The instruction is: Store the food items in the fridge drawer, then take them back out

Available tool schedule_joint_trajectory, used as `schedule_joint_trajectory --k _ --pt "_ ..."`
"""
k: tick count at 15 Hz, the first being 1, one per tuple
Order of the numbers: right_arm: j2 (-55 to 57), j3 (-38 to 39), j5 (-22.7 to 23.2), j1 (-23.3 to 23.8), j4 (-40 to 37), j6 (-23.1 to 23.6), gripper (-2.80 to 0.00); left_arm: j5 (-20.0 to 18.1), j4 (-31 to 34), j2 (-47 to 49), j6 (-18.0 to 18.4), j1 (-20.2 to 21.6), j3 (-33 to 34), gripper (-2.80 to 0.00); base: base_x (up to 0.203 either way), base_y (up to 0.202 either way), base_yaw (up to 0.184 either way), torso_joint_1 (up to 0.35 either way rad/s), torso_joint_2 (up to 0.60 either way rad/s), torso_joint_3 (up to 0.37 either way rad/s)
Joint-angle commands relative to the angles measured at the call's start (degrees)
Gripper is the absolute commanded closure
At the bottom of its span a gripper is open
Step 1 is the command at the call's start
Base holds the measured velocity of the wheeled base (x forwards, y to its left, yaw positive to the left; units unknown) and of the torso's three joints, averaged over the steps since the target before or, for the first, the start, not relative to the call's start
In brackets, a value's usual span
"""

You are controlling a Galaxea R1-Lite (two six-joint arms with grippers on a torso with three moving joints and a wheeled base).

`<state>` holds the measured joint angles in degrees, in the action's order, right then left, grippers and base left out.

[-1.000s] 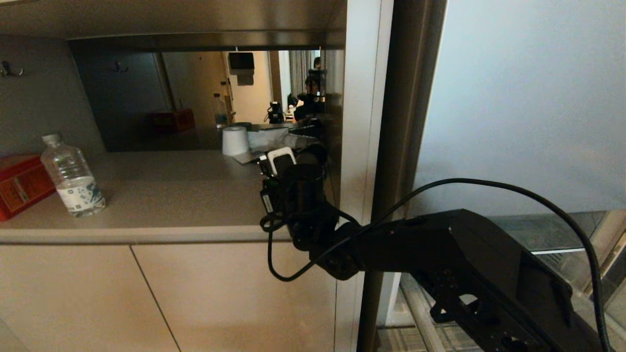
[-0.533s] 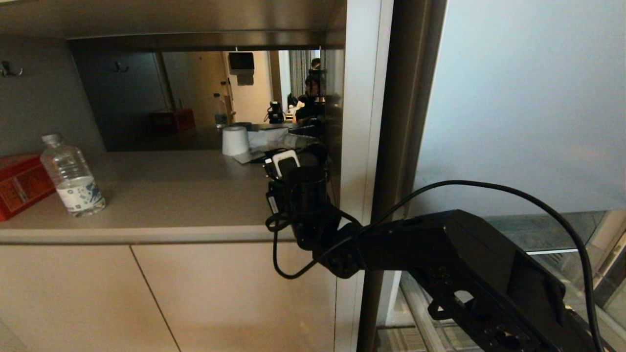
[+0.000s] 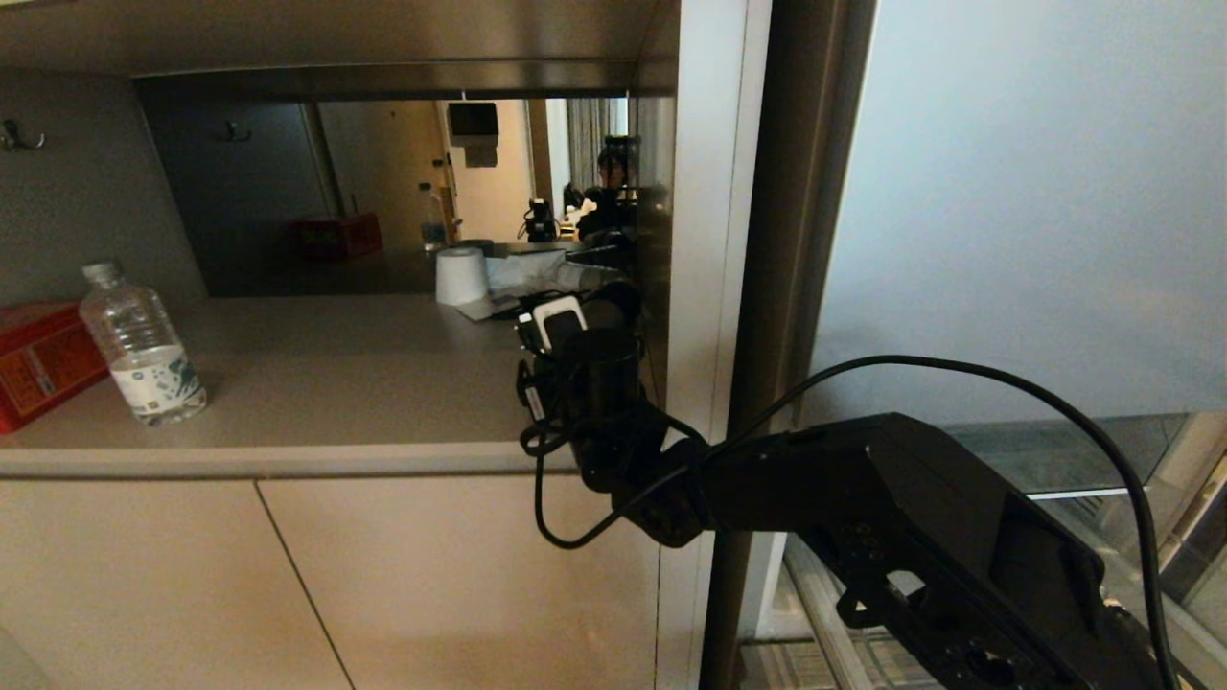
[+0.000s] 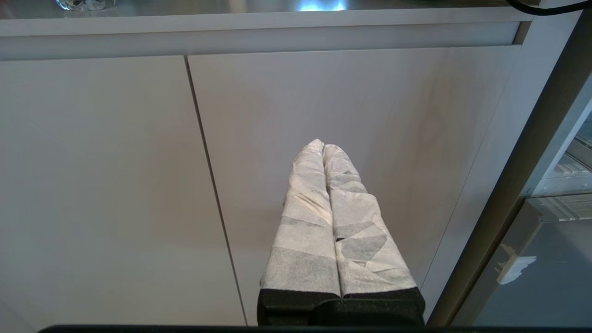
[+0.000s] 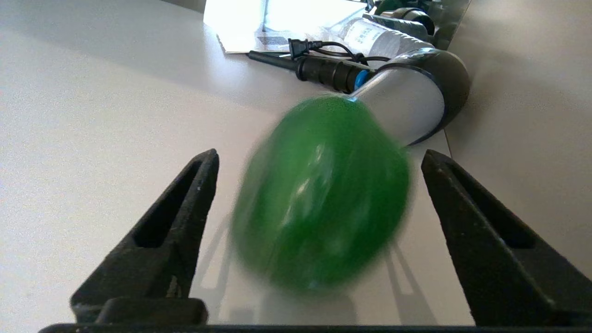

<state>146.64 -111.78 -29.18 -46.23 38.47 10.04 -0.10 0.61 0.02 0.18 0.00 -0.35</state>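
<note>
The green bell pepper (image 5: 323, 194) lies on the pale counter (image 5: 92, 138), smeared by motion. My right gripper (image 5: 319, 154) is open, its black fingers (image 5: 185, 203) standing wide on either side of the pepper with a gap on each side. In the head view the right arm (image 3: 863, 498) reaches over the counter's right end and its wrist (image 3: 585, 374) hides the pepper. The left gripper (image 4: 323, 147) is shut and empty, hanging before the cabinet doors. The bun is out of view. I cannot make out the fridge drawer; only clear panels (image 3: 1054, 455) show low on the right.
A grey hair dryer (image 5: 411, 106) lies just beyond the pepper, with a black plug and cord (image 5: 323, 69) behind it. A water bottle (image 3: 144, 345), a red box (image 3: 43, 364) and a white roll (image 3: 462, 276) stand on the counter. The fridge door panel (image 3: 1035, 192) stands on the right.
The right wrist has shifted a little to the right over the counter's end. The bottle, box and roll have not moved.
</note>
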Motion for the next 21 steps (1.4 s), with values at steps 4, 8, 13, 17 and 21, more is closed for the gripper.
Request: schedule_joint_trajectory --k 4,8,13,17,21 --pt "-0.5 0.0 -0.1 0.0 0.7 0.1 -2.80 0.0 0.0 0.0 0.0 0.0 0.0 0.00 0.000 0.000 0.000 0.000 0.00 0.000" --pt "-1.7 0.2 -0.2 -0.3 1.9 0.1 -2.80 0.0 0.0 0.0 0.0 0.0 0.0 0.00 0.000 0.000 0.000 0.000 0.00 0.000" --pt "-11.0 9.8 -0.1 -3.5 3.3 -0.4 -2.80 0.0 0.0 0.0 0.0 0.0 0.0 0.00 0.000 0.000 0.000 0.000 0.00 0.000" --pt "-20.0 28.1 0.0 -10.2 7.1 -0.8 0.00 0.0 0.0 0.0 0.0 0.0 0.0 0.00 0.000 0.000 0.000 0.000 0.00 0.000" --pt "-30.2 50.3 0.0 -13.9 11.6 -3.3 0.00 0.0 0.0 0.0 0.0 0.0 0.0 0.00 0.000 0.000 0.000 0.000 0.00 0.000"
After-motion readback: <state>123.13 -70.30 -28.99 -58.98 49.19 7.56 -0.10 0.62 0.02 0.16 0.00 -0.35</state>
